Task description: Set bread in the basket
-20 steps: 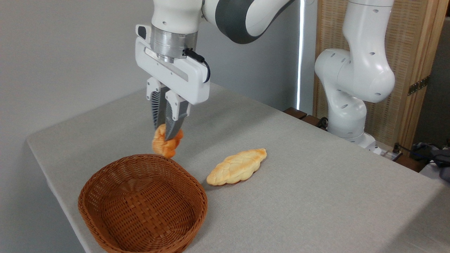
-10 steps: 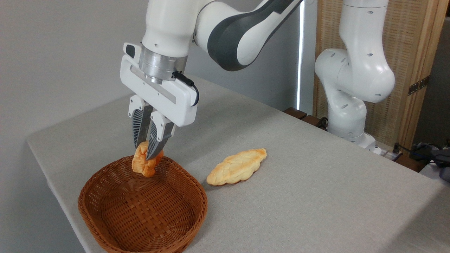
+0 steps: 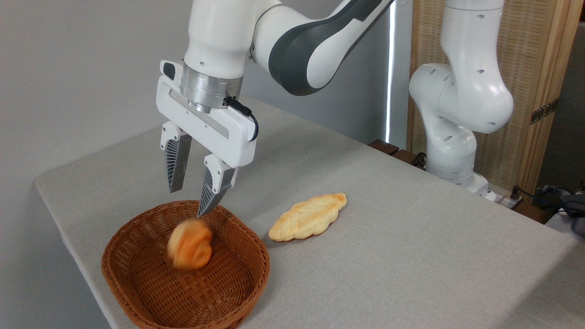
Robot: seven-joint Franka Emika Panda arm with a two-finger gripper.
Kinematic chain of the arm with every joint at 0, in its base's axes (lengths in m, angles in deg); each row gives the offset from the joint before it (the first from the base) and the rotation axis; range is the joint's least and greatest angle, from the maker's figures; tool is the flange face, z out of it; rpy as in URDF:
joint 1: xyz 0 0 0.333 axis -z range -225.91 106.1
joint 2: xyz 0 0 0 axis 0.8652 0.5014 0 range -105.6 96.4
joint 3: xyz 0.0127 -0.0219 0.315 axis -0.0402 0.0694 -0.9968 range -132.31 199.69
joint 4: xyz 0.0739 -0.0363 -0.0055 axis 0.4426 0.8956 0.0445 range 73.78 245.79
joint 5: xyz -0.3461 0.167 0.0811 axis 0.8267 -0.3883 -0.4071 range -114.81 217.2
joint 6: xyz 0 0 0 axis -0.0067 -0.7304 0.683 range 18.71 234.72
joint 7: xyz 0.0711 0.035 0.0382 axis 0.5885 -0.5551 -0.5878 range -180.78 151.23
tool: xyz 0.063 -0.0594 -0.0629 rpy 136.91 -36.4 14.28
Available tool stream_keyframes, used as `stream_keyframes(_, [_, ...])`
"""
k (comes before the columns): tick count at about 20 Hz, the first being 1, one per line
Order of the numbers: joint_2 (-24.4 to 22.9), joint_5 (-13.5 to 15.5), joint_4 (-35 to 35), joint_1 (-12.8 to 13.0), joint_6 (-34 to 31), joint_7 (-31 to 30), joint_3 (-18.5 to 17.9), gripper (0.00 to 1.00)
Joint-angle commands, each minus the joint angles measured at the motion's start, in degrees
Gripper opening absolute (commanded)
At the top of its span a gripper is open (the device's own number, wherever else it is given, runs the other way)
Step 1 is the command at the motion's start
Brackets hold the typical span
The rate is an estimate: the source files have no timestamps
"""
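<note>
My gripper (image 3: 188, 198) hangs spread wide over the far rim of the basket (image 3: 137, 292), gripping nothing. The bun (image 3: 189, 244) is inside the basket, blurred, just below the fingertips (image 3: 204, 206). The braided loaf (image 3: 307, 216) lies on the table (image 3: 411, 237), near the basket's right.

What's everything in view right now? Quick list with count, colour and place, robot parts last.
bread: one, orange-golden bun, blurred, inside the basket below the fingers
basket: one, reddish-brown wicker, near left edge of the table
braided loaf: one, pale yellow, on the table right of the basket
table: one, grey cloth top
wooden screen: one, tan, back right
cables: dark, far right edge
gripper: one, white, fingers apart, empty, above the basket
arm: one, white and grey, base at back right
</note>
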State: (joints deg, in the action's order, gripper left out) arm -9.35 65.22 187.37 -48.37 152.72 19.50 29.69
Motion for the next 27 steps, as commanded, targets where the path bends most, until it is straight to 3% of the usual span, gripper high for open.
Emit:
stream_keyframes(1, [0.0,0.6,-0.2,0.3,0.1,-0.7,-0.4,1.00])
stream_keyframes(5, [-0.1,0.2,-0.2,0.2,-0.1,-0.9,-0.8,1.00])
stream_keyframes(8, [-0.6,-0.2,-0.5,0.2,-4.8,-0.9,-2.7,1.00])
stream_keyframes(11, [-0.9,-5.8,-3.9,0.2,-13.6,-0.9,-4.2,1.00])
stream_keyframes(14, [-0.8,-7.1,-6.6,0.2,-18.8,-0.7,-5.8,1.00])
stream_keyframes(18, [-0.3,-11.0,-6.7,0.2,-19.2,-0.3,-6.8,1.00])
stream_keyframes(27, [-0.2,-13.1,-6.8,0.2,-19.1,0.7,-7.1,1.00])
